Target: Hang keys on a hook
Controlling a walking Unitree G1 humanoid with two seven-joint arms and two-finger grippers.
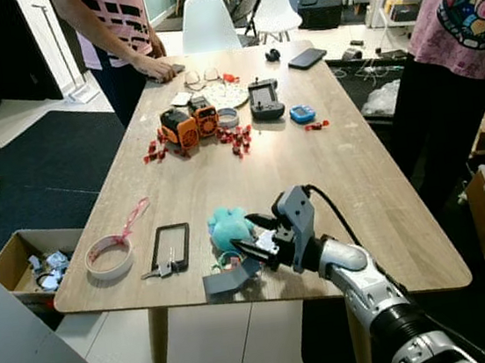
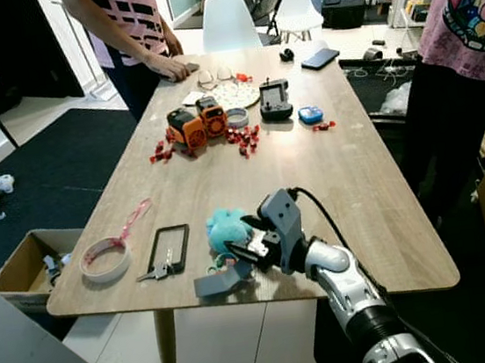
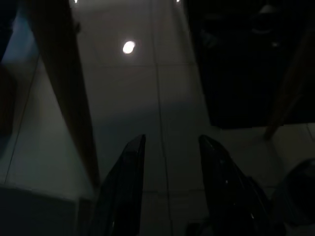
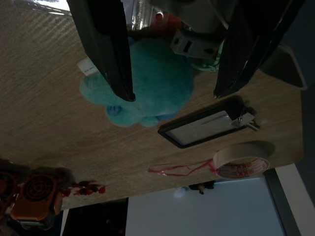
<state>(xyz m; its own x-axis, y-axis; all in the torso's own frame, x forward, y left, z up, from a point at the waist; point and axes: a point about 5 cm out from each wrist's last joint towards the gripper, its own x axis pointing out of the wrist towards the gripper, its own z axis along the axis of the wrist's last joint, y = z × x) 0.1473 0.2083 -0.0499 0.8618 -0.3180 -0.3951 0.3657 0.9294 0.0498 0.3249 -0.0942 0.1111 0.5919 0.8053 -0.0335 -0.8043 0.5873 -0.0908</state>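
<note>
In the left eye view, the right gripper (image 1: pixel 252 244) is reaching over the near edge of the wooden table (image 1: pixel 347 169), its fingers spread apart around a teal fluffy toy (image 1: pixel 229 226). A grey hook piece (image 1: pixel 230 279) is lying right at the table edge, just below the toy. The keys (image 1: pixel 163 268) are lying beside a black frame (image 1: pixel 171 246), with bare table around them and a tape roll (image 1: pixel 108 256) to their left. Two people are standing at the far and right sides.

In the left wrist view, the left gripper (image 3: pixel 170 182) is hanging over dark floor, fingers apart.

In the right wrist view, the frame's long side is running along the table edge, and the keys (image 4: pixel 246 119) are lying at its end.
</note>
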